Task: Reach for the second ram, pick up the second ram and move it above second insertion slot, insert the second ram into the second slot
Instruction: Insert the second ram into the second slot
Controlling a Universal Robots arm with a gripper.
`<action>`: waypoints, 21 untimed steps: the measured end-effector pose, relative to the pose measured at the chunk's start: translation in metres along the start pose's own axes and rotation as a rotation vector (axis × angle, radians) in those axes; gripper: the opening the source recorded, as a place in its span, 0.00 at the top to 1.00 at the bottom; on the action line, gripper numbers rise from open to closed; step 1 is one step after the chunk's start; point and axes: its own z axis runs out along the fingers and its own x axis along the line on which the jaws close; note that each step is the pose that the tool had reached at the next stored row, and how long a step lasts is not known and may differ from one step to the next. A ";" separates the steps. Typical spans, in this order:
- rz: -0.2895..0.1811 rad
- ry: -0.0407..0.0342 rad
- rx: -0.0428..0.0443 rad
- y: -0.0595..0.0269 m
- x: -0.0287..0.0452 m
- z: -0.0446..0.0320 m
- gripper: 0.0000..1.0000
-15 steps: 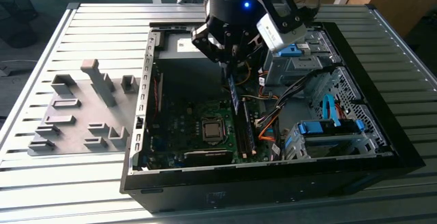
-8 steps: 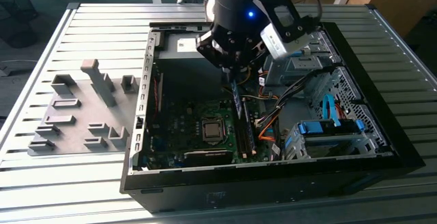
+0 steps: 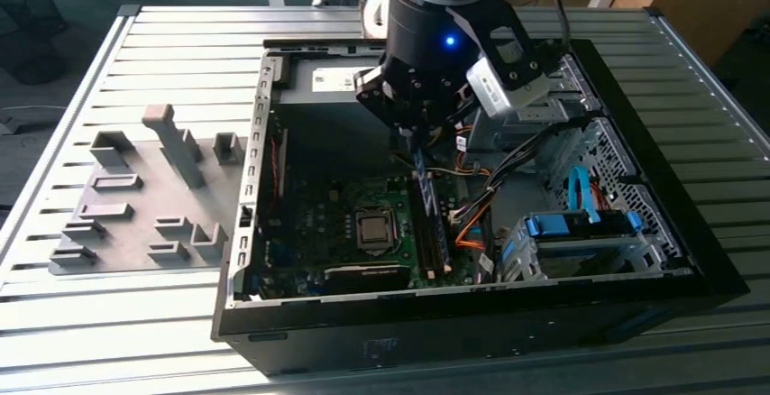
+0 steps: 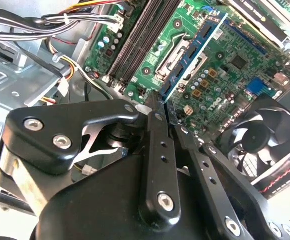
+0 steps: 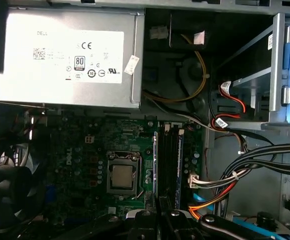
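One gripper [image 4: 164,107], its two fingers [image 4: 157,150] clamped on one second ram [image 4: 195,54], held edge-on just above the memory slots [image 4: 140,42] of the motherboard [image 5: 85,150]. One fan [image 4: 257,140] beside the board in the second wrist view; one power supply [image 5: 60,55] beyond it in the first wrist view. Farther off in the exterior view, one open computer case [image 3: 481,323] on a slatted table [image 3: 121,323], with one grey parts tray [image 3: 132,197] at the exterior view's left.

The second ram [image 4: 192,54] is a long, thin stick of blue-green circuit board carrying dark chips. In the second wrist view it stands on edge, slanting away across the green board of the open computer. In the first wrist view the stick [image 5: 179,167] runs lengthwise just beside the row of dark memory slots.
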 end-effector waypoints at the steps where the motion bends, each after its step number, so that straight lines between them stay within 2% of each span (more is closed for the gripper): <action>1: 0.000 0.0000 0.0002 0.0000 0.0000 0.0000 0.86; 15: 0.000 -0.0002 -0.0003 0.0000 -0.0004 0.0020 0.86; 21: 0.000 0.0004 0.0000 -0.0002 -0.0024 0.0120 0.86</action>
